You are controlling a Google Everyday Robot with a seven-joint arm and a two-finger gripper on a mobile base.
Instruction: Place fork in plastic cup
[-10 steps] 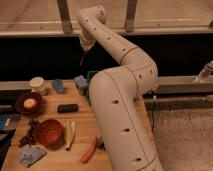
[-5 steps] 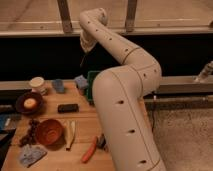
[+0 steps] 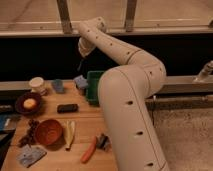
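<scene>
My gripper (image 3: 82,53) hangs at the end of the white arm, high over the back of the wooden table (image 3: 85,125). It is shut on the fork (image 3: 80,65), a thin dark stick pointing down from it. The plastic cup (image 3: 58,86), small and blue-grey, stands at the back of the table, below and to the left of the fork's tip. The fork is well above the cup's rim and apart from it.
A cream cup (image 3: 36,84) stands left of the plastic cup, and a blue blocky object (image 3: 80,81) and green bin (image 3: 94,86) stand right of it. Nearer are a black block (image 3: 67,107), dark plate (image 3: 27,103), orange bowl (image 3: 48,131), banana (image 3: 70,134) and carrot (image 3: 90,149).
The gripper with the fork has come down a little; the arm's upper bend has dropped slightly too. Things on the table have not moved.
</scene>
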